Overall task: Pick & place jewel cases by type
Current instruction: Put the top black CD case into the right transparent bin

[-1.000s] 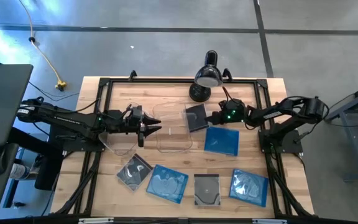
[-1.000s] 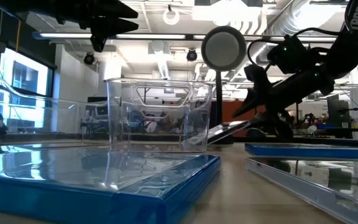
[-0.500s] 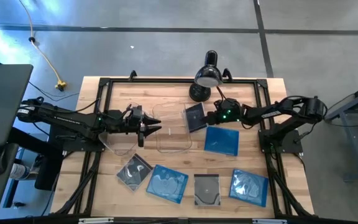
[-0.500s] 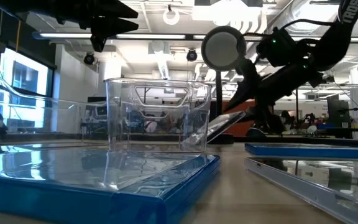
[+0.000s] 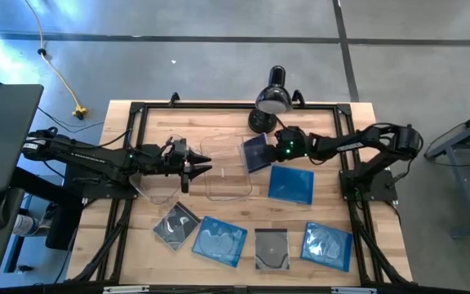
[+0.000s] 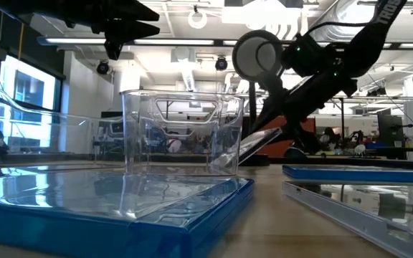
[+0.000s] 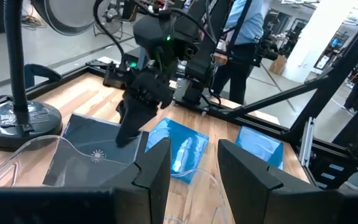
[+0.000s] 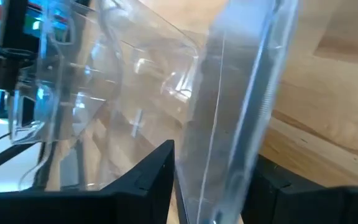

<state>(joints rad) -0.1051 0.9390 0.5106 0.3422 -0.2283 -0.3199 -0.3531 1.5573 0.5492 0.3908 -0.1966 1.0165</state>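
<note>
Gripping thin sq. dark jewel case (image 5: pixel 255 153)

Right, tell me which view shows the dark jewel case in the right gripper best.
Left wrist view: the dark jewel case shows flat, the right gripper at its edge. High view shows it small, low view edge-on and tilted, right wrist only its edge.

A black desk lamp (image 5: pixel 269 100) stands at the table's (image 5: pixel 333 135) 12 o'clock edge, two clear bins (image 5: pixel 227 170) sit side by side near its centre, and a person (image 7: pixel 244 31) stands beyond the table in the left wrist view.
</note>
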